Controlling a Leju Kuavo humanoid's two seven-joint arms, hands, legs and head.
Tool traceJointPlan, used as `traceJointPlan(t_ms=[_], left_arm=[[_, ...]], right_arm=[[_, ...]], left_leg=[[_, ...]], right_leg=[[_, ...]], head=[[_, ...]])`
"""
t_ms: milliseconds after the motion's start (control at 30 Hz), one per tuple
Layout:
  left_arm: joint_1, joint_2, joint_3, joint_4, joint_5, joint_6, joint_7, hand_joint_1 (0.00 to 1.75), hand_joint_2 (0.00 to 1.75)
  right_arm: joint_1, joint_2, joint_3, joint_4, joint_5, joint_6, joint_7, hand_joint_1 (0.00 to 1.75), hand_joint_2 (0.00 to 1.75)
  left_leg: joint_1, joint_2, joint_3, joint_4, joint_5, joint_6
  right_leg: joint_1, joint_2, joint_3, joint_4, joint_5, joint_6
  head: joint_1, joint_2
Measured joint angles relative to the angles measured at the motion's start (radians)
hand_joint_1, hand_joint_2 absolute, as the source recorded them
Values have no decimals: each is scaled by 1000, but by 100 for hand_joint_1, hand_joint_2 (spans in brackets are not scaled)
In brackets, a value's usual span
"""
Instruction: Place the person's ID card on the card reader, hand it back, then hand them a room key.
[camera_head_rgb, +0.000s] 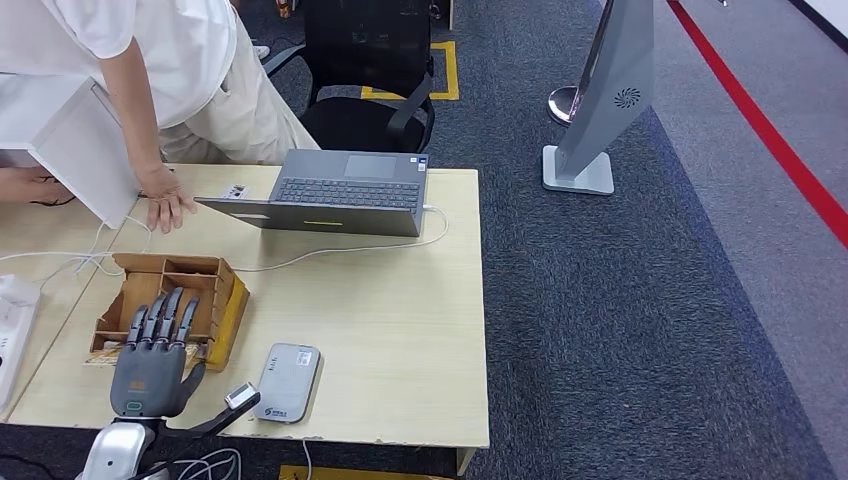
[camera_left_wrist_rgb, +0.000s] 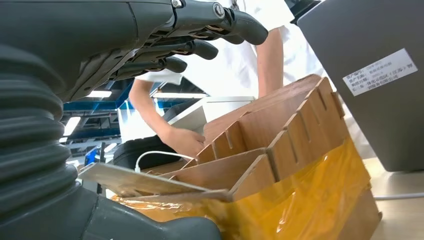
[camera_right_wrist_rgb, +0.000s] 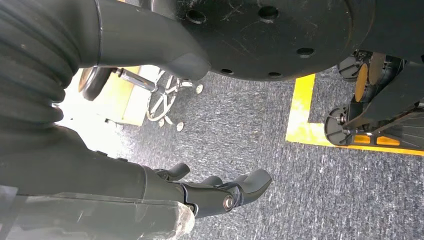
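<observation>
Left hand (camera_head_rgb: 152, 362) hovers over the bench (camera_head_rgb: 400, 330), fingers (camera_head_rgb: 160, 318) apart and holding nothing — the wooden card box (camera_head_rgb: 170, 300) lies just under and ahead of their tips; the card reader (camera_head_rgb: 287, 382) sits beside the thumb. Right hand (camera_right_wrist_rgb: 215, 192) hangs low, empty.

The wooden divider box (camera_head_rgb: 170, 300) is the landmark. The left hand (camera_head_rgb: 152, 360) hovers over its near end, fingers stretched out flat and holding nothing. Just to the right of the box lies the grey card reader (camera_head_rgb: 287, 382), near the front edge of the tabletop (camera_head_rgb: 400, 330). Beyond the box, the open laptop (camera_head_rgb: 330, 192) and its white cable (camera_head_rgb: 330, 255) cross the way. Behind the box on the left, a person's hand (camera_head_rgb: 168, 205) rests on the tabletop. Right of the card reader the wood is bare.
</observation>
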Motion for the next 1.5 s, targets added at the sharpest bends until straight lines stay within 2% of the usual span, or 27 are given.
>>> traceJointPlan(t_ms=[267, 733, 867, 1067, 1500], left_arm=[[26, 18, 9, -2, 17, 0, -20, 0, 175], [53, 20, 73, -12, 31, 0, -61, 0, 175], [55, 19, 83, -13, 35, 0, -72, 175, 175], [54, 12, 108, -12, 67, 0, -138, 175, 175], [43, -6, 153, -12, 66, 2, -176, 175, 175]], right_arm=[[0, -1, 0, 0, -2, 0, 6, 0, 175], [0, -1, 0, 0, -7, 0, 7, 0, 175], [0, -1, 0, 0, -7, 1, 7, 0, 175], [0, -1, 0, 0, -7, 2, 7, 0, 175], [0, -1, 0, 0, -6, 3, 8, 0, 175]], left_leg=[[0, 0, 0, 0, 0, 0], [0, 0, 0, 0, 0, 0], [0, 0, 0, 0, 0, 0], [0, 0, 0, 0, 0, 0], [0, 0, 0, 0, 0, 0]], right_leg=[[0, 0, 0, 0, 0, 0], [0, 0, 0, 0, 0, 0], [0, 0, 0, 0, 0, 0], [0, 0, 0, 0, 0, 0], [0, 0, 0, 0, 0, 0]], head=[[0, 0], [0, 0], [0, 0], [0, 0], [0, 0]])
